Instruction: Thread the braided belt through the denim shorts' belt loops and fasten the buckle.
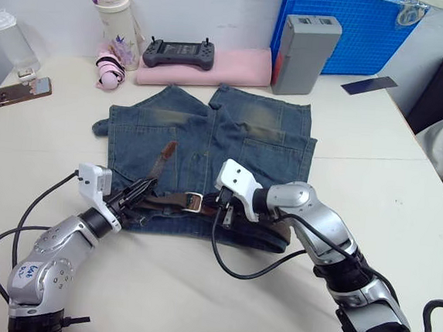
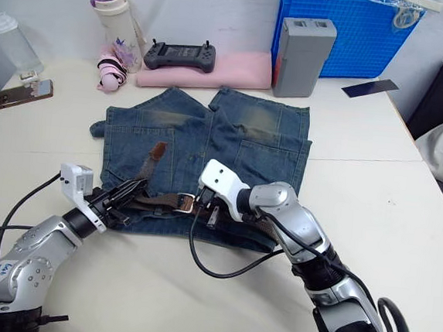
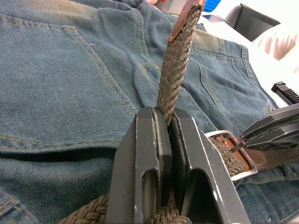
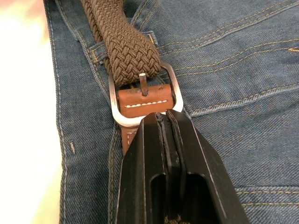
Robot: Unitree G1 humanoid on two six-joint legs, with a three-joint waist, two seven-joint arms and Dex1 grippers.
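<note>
The braided belt lies along the waistband of the denim shorts, through the buckle. Your left gripper is clamped on the belt's free end; your right gripper is closed at the buckle's tan tab. The weave is soft and stretchy: grip near the stiffer leather tip.

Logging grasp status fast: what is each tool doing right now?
Left tool: shut on the dark brown braided belt.
Right tool: shut on nothing, at the tan leather tab beside the small silver rectangular buckle.
</note>
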